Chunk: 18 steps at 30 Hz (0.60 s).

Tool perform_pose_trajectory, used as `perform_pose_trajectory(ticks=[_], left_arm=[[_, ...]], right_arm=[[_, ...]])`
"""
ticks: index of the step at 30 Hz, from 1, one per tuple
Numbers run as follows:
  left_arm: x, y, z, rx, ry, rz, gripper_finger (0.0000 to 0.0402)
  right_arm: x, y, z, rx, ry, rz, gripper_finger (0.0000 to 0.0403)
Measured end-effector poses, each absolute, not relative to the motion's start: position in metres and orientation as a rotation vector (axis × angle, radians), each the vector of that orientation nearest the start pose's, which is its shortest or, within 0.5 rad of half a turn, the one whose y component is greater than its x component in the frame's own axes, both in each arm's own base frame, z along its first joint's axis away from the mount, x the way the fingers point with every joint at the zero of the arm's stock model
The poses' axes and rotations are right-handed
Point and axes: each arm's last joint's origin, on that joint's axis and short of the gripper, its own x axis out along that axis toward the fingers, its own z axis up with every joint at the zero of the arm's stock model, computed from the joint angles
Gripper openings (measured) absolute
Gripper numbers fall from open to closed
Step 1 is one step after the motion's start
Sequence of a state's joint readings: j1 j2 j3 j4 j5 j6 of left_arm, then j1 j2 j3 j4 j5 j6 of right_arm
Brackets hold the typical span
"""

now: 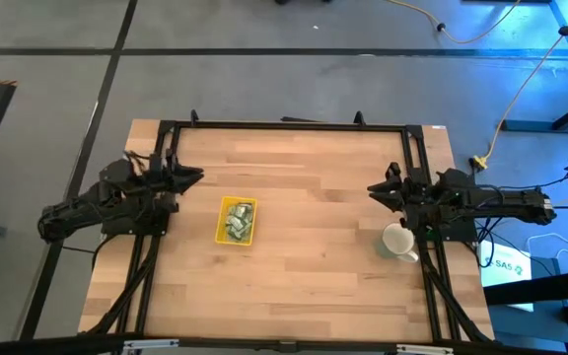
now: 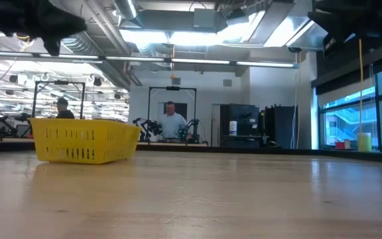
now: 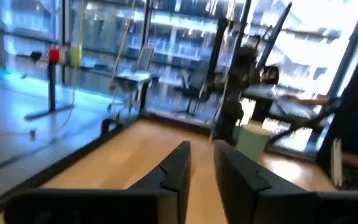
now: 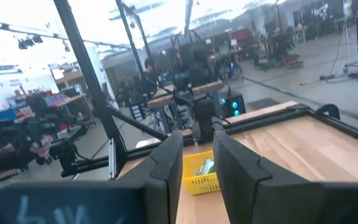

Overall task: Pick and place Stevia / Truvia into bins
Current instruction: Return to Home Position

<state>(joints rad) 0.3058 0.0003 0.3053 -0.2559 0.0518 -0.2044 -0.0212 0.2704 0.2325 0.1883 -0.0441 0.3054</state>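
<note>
Over at the left edge of the table (image 1: 304, 286), my left gripper (image 1: 197, 176) hangs above the wood, pointing in toward the middle. Through its wrist camera I see its two dark fingers (image 3: 176, 171) standing slightly apart, with only bare tabletop showing in the gap and nothing held.

Just to its right, left of the table's centre, sits the yellow tray (image 1: 219, 225). The Stevia sachets (image 1: 237, 221) lie heaped inside it, pale green and white. From overhead they blur into one pile, so I cannot tell how many there are. I see none lying on the wood around the tray.

Further right, near the opposite edge, my right gripper (image 1: 373, 187) is raised off the table and faces back toward the tray. Its own fingers (image 4: 165, 168) are parted a little and carry nothing, and the tray with its sachets shows between them farther off.

Close beside that gripper, nearer the front edge, a white mug (image 1: 396, 241) stands on the table, well apart from the tray.
</note>
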Motion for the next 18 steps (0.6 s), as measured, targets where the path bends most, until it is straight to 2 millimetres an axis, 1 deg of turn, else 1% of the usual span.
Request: perform_pose_trajectory(ticks=[3,5,8,10,18], left_arm=[[0.073,0.022,0.227,-0.212,-0.085,0.253,0.0065],[0.075,0.022,0.224,-0.211,-0.107,0.251,0.0065],[0.078,0.024,0.214,-0.238,-0.08,0.26,0.0065],[0.081,0.024,0.211,-0.235,-0.108,0.254,0.0063],[0.088,0.027,0.191,-0.255,-0.123,0.258,0.0062]], right_arm=[[0.105,-0.001,0.232,0.299,-0.187,0.039,0.0094],[0.104,-0.002,0.226,0.295,-0.204,0.019,0.0094],[0.103,-0.003,0.218,0.281,-0.218,-0.01,0.0094],[0.103,-0.003,0.213,0.282,-0.226,-0.023,0.0094],[0.105,-0.003,0.196,0.277,-0.233,-0.028,0.0094]])
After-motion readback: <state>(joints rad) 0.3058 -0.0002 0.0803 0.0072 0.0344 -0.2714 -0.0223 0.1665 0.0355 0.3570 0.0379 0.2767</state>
